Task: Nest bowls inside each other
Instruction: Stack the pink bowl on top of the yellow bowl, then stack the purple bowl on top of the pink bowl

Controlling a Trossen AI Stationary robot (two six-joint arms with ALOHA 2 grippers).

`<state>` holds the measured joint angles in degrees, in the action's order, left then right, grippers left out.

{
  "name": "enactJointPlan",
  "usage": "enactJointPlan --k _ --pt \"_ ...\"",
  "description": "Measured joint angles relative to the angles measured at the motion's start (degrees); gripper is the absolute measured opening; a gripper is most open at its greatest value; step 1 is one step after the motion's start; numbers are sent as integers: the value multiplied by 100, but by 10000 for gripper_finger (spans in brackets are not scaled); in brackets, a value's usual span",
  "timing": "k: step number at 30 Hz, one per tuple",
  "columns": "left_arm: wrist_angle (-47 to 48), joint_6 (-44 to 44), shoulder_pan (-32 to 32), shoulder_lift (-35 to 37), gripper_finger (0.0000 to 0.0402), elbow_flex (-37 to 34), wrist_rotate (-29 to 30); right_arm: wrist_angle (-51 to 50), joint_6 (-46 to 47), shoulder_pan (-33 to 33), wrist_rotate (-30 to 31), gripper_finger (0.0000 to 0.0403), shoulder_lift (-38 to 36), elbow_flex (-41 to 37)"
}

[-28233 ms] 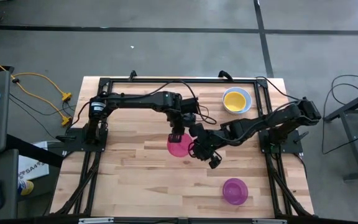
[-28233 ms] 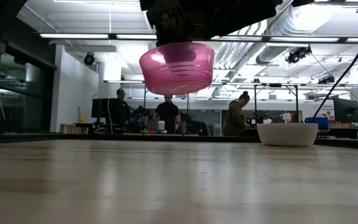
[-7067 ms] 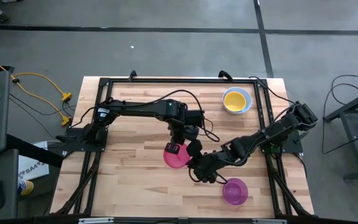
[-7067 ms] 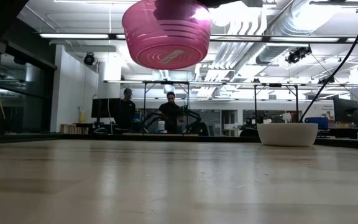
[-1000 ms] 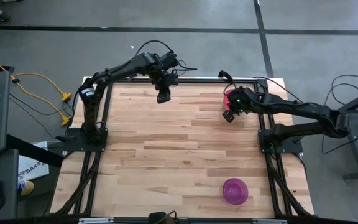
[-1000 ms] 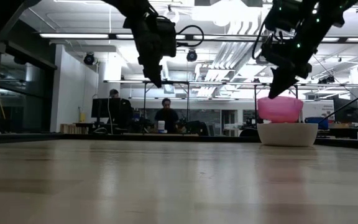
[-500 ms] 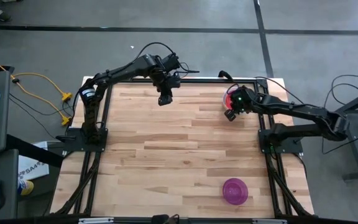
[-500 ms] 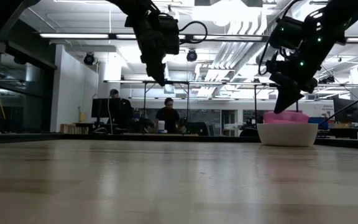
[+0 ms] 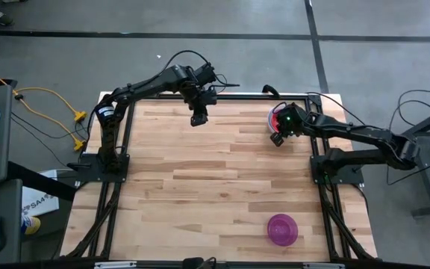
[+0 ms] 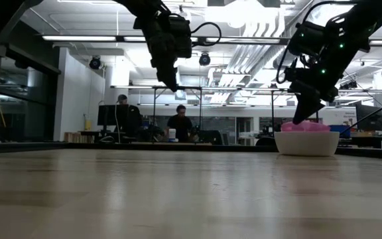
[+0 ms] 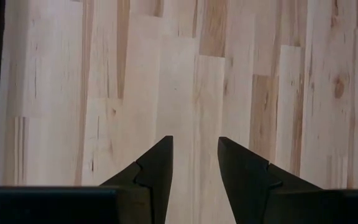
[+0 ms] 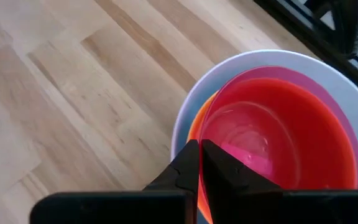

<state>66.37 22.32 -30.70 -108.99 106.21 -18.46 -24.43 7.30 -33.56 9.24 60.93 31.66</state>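
I've got the right gripper (image 12: 199, 163) pinched on the pink bowl's (image 12: 278, 134) rim, seated in the stack at two o'clock. Next: release, fetch the purple bowl (image 9: 282, 229) at five o'clock. The left gripper (image 11: 194, 163) hangs open, empty.

Light wooden table (image 9: 200, 187) of jointed planks, framed by a black metal frame (image 9: 215, 96). Yellow cable (image 9: 51, 104) on grey floor at ten o'clock off the table. Far behind, at twelve, two people (image 10: 178, 126) seated at desks under ceiling lights (image 10: 111, 38).
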Motion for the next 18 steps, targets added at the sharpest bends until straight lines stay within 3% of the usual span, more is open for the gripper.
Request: enactJointPlan --k 18 --pt "-10 -36 0 0 127 0 0 266 30 15 -50 95 2 0"
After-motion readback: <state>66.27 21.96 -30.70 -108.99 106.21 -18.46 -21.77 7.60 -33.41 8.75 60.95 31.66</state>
